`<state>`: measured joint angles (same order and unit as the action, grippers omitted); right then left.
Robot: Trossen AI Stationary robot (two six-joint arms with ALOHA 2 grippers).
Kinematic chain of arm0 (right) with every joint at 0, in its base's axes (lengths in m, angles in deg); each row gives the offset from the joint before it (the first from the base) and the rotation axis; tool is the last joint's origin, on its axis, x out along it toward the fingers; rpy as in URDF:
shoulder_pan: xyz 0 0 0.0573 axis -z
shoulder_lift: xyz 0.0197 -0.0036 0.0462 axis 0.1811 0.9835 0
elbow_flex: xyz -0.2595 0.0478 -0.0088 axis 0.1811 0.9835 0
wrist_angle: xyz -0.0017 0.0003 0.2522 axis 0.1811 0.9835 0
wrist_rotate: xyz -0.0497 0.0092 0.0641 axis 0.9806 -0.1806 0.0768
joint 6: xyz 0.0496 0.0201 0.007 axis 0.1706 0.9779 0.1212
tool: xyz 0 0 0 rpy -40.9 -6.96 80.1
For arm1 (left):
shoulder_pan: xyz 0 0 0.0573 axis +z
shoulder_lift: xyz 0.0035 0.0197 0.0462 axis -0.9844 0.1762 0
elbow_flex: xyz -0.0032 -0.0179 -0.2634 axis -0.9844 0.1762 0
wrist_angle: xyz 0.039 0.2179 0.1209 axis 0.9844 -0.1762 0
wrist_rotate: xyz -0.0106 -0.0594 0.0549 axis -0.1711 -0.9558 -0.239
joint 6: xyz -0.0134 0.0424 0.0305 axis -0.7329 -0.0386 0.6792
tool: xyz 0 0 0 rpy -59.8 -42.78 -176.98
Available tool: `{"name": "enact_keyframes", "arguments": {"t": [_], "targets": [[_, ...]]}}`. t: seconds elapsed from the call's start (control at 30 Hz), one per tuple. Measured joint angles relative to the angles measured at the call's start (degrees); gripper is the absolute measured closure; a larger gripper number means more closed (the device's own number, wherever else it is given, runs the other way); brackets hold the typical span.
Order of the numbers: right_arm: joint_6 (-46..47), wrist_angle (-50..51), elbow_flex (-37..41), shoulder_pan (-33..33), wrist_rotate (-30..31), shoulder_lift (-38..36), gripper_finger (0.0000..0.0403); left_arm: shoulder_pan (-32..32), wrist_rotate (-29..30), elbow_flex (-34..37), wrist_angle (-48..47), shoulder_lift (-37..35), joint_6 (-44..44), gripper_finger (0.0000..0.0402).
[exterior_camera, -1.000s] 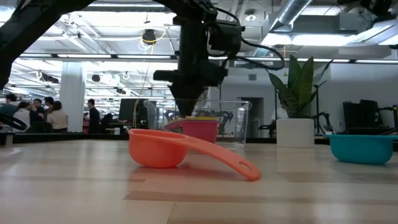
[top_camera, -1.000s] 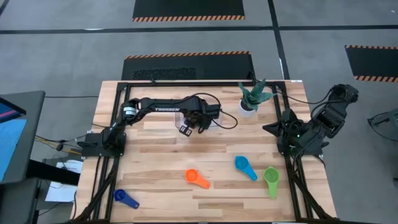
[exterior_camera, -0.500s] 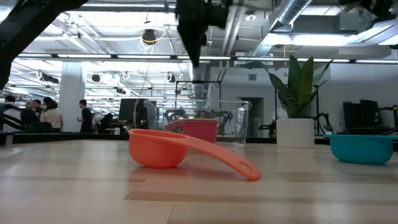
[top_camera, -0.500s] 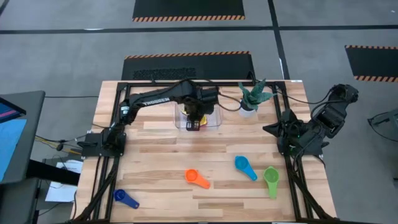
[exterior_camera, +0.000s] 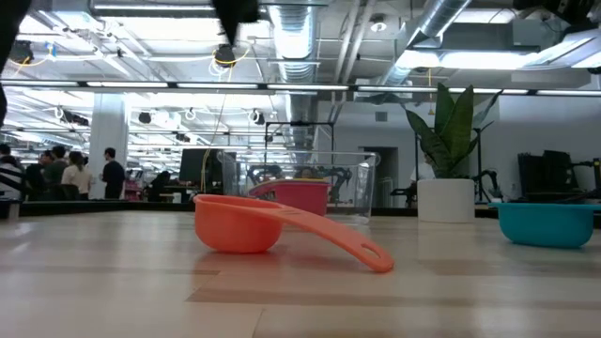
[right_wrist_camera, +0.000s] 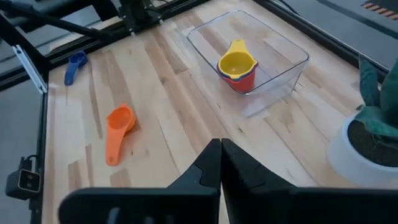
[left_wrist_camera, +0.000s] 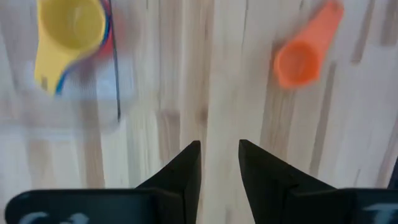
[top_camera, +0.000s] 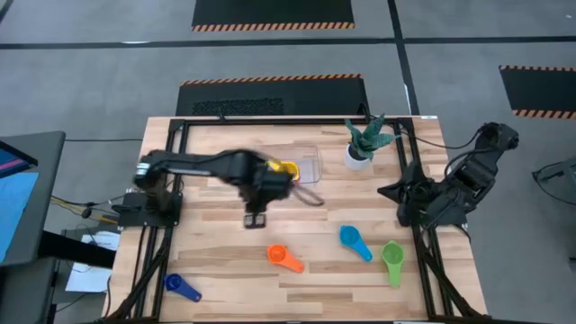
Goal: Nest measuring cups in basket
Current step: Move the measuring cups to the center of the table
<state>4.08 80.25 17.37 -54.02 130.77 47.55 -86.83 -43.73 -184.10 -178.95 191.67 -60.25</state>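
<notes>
The left gripper [top_camera: 255,219] is hovering over bare wood just left of the frame's centre in the high view, its fingers [left_wrist_camera: 186,168] standing slightly apart with nothing between them. The clear basket [right_wrist_camera: 283,43] is sitting in the upper middle of the table [top_camera: 225,261], beside the white potted plant [top_camera: 362,144]. Inside it the yellow cup [right_wrist_camera: 236,62] is resting in the red cup [right_wrist_camera: 244,81]; a strip of blue seems to be showing between them in the blurred left wrist view, perhaps a third cup. The orange cup [top_camera: 284,257] is lying below centre, the teal cup [top_camera: 355,241] and green cup [top_camera: 392,259] toward the lower right, and the dark blue cup [top_camera: 181,287] at the lower left. The right gripper [right_wrist_camera: 221,163] is waiting at the table's right edge, fingers pressed together and empty.
</notes>
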Motion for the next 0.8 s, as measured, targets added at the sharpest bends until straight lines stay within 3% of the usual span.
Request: {"name": "enact_keyframes", "arguments": {"t": [0.1, 0.3, 0.5, 0.57, 0.8], "targets": [[0.62, -2.40, 0.00, 1.88, -1.53, 2.48, 0.0381, -3.28, 2.32, 8.51, 0.19, -6.75, -6.34, 0.0307], [-1.99, -7.52, -0.04, 10.49, -11.69, 10.83, 0.0382, -8.54, 8.20, 23.67, 8.73, -21.01, -18.14, 0.0325], [-5.02, -4.37, -0.07, 17.45, -28.64, 21.26, 0.0383, -13.15, 10.52, 36.55, 18.11, -31.49, -25.02, 0.0337], [-2.51, -2.22, -0.07, 18.32, -31.76, 24.82, 0.0385, -14.26, 10.59, 39.74, 19.49, -33.37, -25.84, 0.0339], [14.01, 4.85, -0.04, 16.14, -33.84, 36.18, 0.0388, -16.76, 11.01, 45.22, 20.40, -34.43, -23.82, 0.0340]]}}
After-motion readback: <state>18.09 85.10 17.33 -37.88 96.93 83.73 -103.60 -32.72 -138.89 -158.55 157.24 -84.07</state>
